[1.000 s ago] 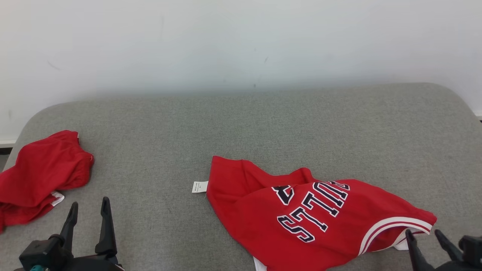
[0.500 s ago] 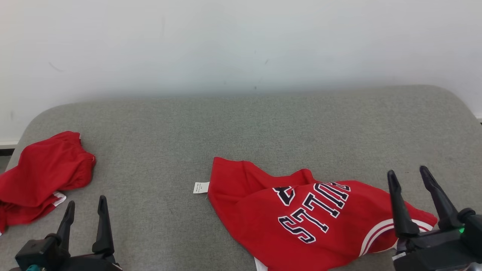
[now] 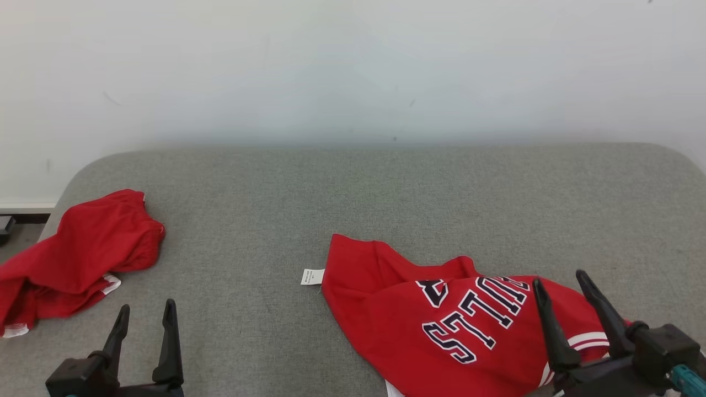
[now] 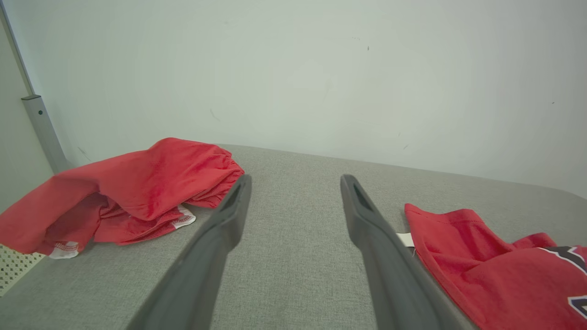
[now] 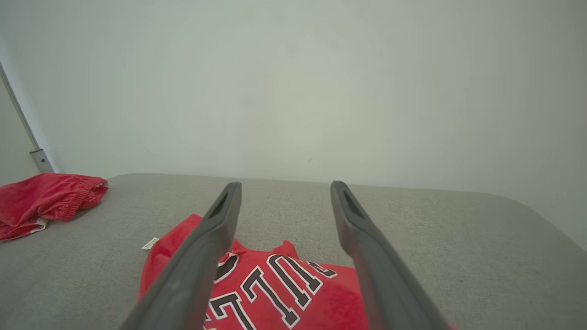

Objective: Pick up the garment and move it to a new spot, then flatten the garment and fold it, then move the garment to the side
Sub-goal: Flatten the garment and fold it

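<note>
Right gripper [image 3: 560, 279] above jersey's [image 3: 397, 314] right end, jaws released. Left gripper [image 3: 147, 305] low, released. Pad [image 3: 353, 187] bare beyond.

The red lettered cloth jersey [image 3: 441, 325] lies on the grey fabric-covered worktop [image 3: 353, 193]. Just left of the jersey lies a small white tag [image 3: 312, 276]; well left of it, a crumpled red cloth garment [image 3: 83, 253]. The right gripper [image 3: 559, 279] is above the jersey's right end, the left gripper [image 3: 146, 306] well to its left.
</note>
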Controlling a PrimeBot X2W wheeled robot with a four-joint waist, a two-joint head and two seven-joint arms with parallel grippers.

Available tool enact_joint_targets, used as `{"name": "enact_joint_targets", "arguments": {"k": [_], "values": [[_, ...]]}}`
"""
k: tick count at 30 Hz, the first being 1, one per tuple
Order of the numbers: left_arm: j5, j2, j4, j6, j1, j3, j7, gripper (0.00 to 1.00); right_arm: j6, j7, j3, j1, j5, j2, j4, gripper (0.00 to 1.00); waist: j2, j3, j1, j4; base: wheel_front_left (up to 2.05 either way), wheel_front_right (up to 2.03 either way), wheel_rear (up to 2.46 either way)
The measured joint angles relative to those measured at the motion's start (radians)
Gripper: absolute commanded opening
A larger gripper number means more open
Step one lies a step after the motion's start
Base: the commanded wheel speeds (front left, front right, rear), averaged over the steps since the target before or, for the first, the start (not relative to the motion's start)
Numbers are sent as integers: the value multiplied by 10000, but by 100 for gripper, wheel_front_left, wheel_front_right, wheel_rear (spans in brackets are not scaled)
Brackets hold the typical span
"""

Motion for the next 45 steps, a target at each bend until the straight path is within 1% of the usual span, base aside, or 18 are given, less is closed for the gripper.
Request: {"name": "enact_joint_targets", "arguments": {"k": [10,26,28,31,33,36,40,45], "values": [[38,42,46,10,19,-132,69,100,0,31,-497,271,-50,88,393,100,-1,-121,0,-25,0,0,0],[38,127,65,81,16,-236,82,100,0,35,-460,272,6,102,424,100,0,-74,1,24,0,0,0],[36,130,50,79,8,-268,81,100,0,100,-297,269,17,96,407,100,0,-61,0,52,0,0,0],[29,119,33,63,-59,-322,82,100,0,464,366,261,-27,96,445,100,0,-12,0,144,0,0,0],[8,88,36,33,-118,-347,81,100,0,732,1093,243,-48,-36,545,100,0,40,1,239,0,0,0],[-25,40,77,12,-148,-387,36,100,0,1126,2393,210,-48,-445,784,100,0,132,1,414,0,0,0],[-44,-42,171,-15,-218,-474,-35,100,0,1475,3877,147,-6,-1062,1037,100,0,256,1,681,0,0,0],[-54,-151,295,-102,-356,-604,-119,100,0,1837,5515,46,-56,-1969,1112,100,1,471,0,953,0,0,0]]}}
